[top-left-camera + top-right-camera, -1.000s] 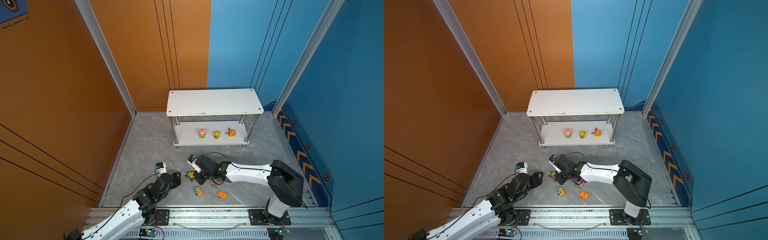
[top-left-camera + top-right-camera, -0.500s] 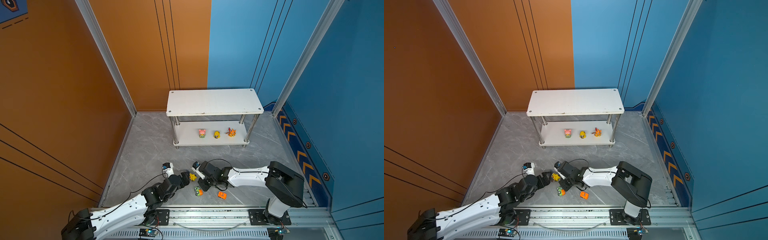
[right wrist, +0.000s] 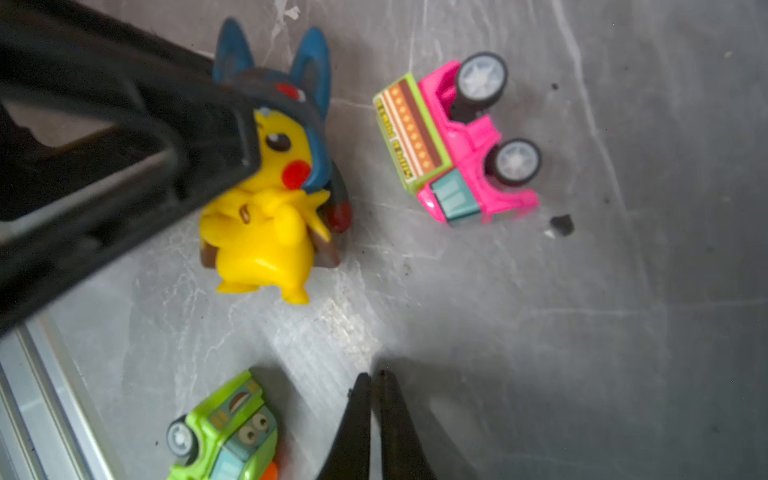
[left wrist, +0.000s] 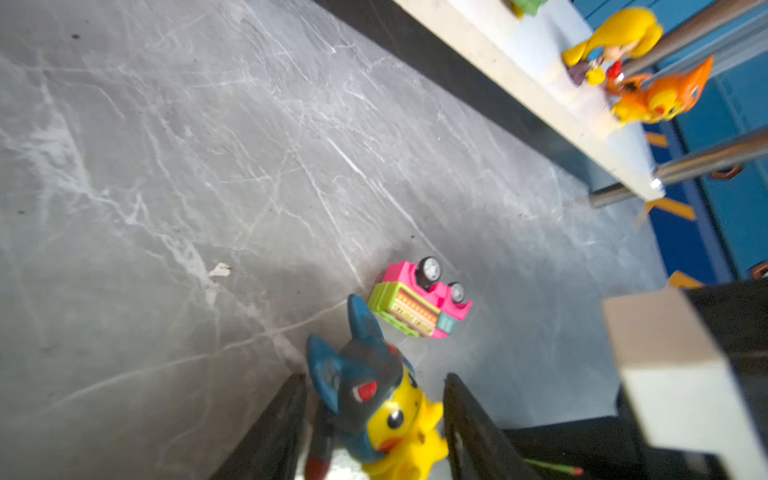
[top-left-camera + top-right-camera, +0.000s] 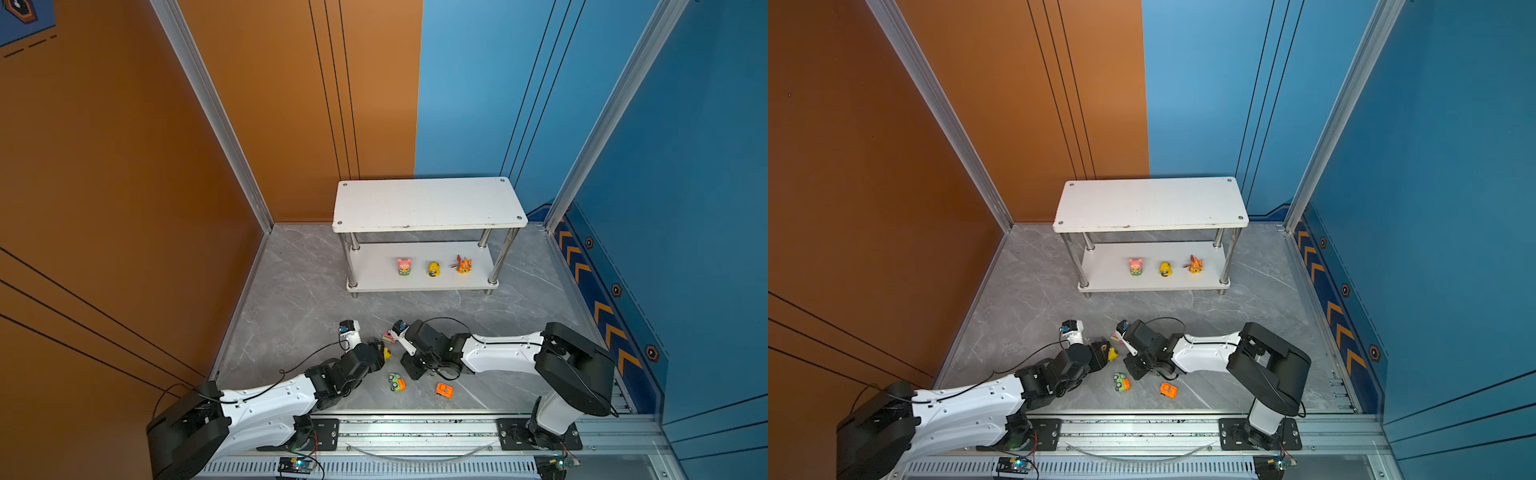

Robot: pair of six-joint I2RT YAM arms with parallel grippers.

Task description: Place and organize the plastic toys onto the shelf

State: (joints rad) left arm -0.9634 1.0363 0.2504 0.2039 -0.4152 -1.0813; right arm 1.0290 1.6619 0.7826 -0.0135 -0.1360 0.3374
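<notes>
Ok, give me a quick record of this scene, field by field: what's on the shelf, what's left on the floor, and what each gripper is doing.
shelf top board: bare
shelf lower board: pink figurine, yellow figurine, orange figurine, in a row
floor: hooded yellow figurine, pink car on its side, green car, orange car
left gripper: fingers either side of the hooded yellow figurine; grip not clear
right gripper: shut, empty, beside the green car
</notes>
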